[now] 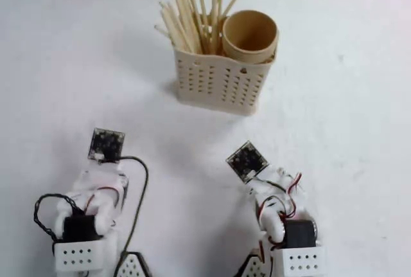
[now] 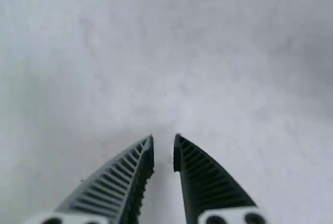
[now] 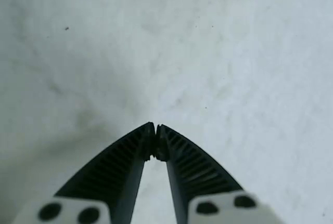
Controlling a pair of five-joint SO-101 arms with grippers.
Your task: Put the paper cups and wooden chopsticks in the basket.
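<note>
Your left gripper [image 2: 163,151] sits slightly parted, right gripper [image 3: 156,142] clenched empty. Reaching toward the upper-centre basket [image 1: 221,87] could topple its leaning chopsticks [image 1: 192,13] and 1 cup [image 1: 250,33].

- A white table [image 1: 359,97] is carrying everything.
- A cream basket [image 1: 221,84] is standing on it toward 12 o'clock.
- An arm base [image 1: 78,254] is sitting at 7 o'clock, another arm base [image 1: 300,259] at 5 o'clock.

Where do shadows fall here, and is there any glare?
High view: the basket casts a soft shadow on the table by its base; no glare. Left wrist view: the table dims toward one edge. Right wrist view: a dim shadow lies beside the right gripper.
</note>
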